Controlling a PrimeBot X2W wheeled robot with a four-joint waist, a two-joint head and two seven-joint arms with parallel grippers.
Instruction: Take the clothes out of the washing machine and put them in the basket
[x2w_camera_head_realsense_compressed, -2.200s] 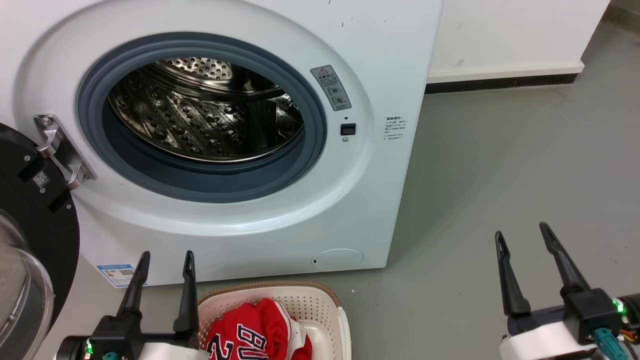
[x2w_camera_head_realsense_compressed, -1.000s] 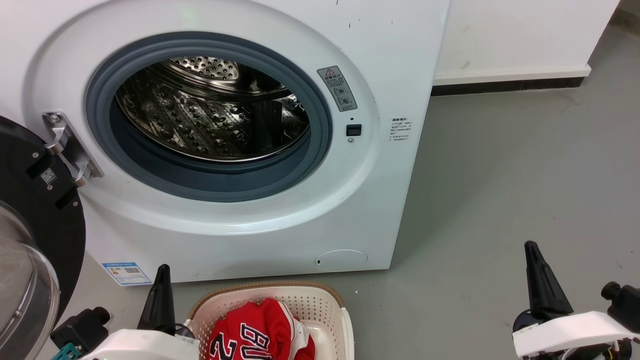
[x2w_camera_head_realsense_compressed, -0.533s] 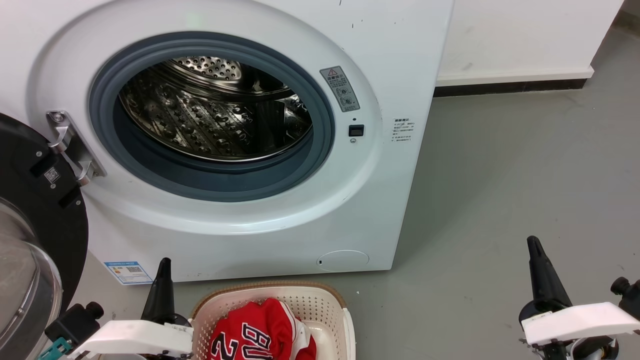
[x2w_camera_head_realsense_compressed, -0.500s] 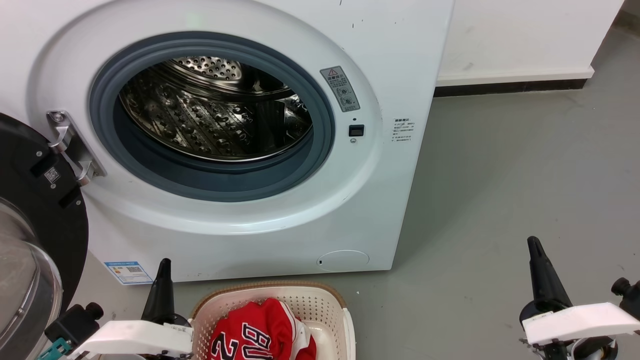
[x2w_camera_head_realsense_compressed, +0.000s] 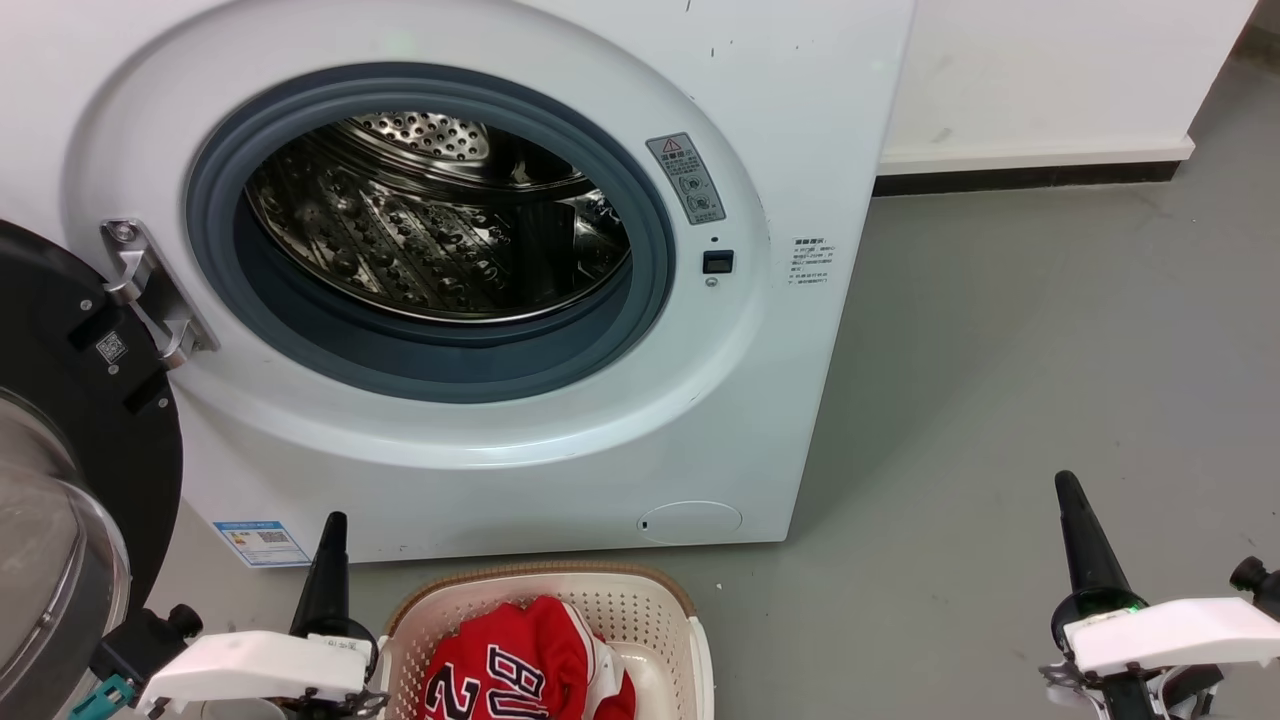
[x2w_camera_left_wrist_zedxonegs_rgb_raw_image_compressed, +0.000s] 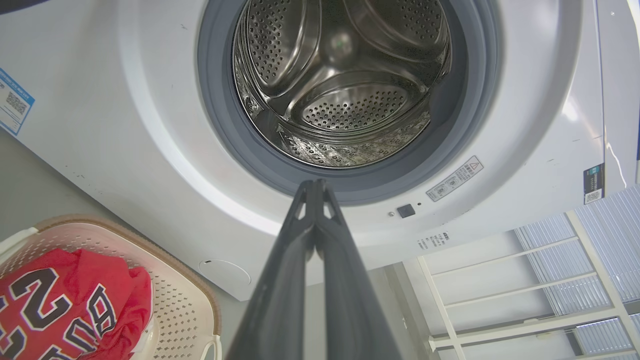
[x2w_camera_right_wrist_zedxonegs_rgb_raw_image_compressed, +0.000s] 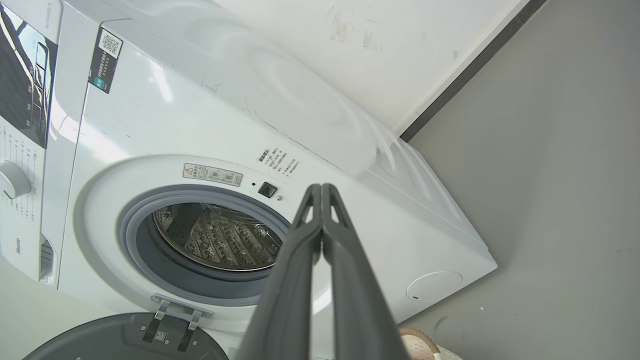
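Floor (x2w_camera_head_realsense_compressed: 1000, 350): grey, meeting a white wall (x2w_camera_head_realsense_compressed: 1050, 70) at a dark skirting strip (x2w_camera_head_realsense_compressed: 1030, 175).
Head view, washing machine (x2w_camera_head_realsense_compressed: 800, 130): white front-loader, its door (x2w_camera_head_realsense_compressed: 70, 420) swung wide to my left, perforated drum (x2w_camera_head_realsense_compressed: 420, 240) showing inside the grey ring (x2w_camera_head_realsense_compressed: 440, 375).
Head view, basket (x2w_camera_head_realsense_compressed: 650, 610): on the floor just in front of the machine; the red clothes (x2w_camera_head_realsense_compressed: 520, 670) lie in it, lettering up.
Head view, left gripper (x2w_camera_head_realsense_compressed: 332, 530): low, just beside the basket's left rim, pointing up.
Head view, right gripper (x2w_camera_head_realsense_compressed: 1068, 495): lower right, well apart from the basket.
Left wrist view: my fingers (x2w_camera_left_wrist_zedxonegs_rgb_raw_image_compressed: 290, 260) are pressed together with nothing between them, aimed at the ring's lower edge; basket and clothes at lower left.
Right wrist view: my fingers (x2w_camera_right_wrist_zedxonegs_rgb_raw_image_compressed: 292, 270) meet at the tips, holding nothing, with the machine's front behind them.
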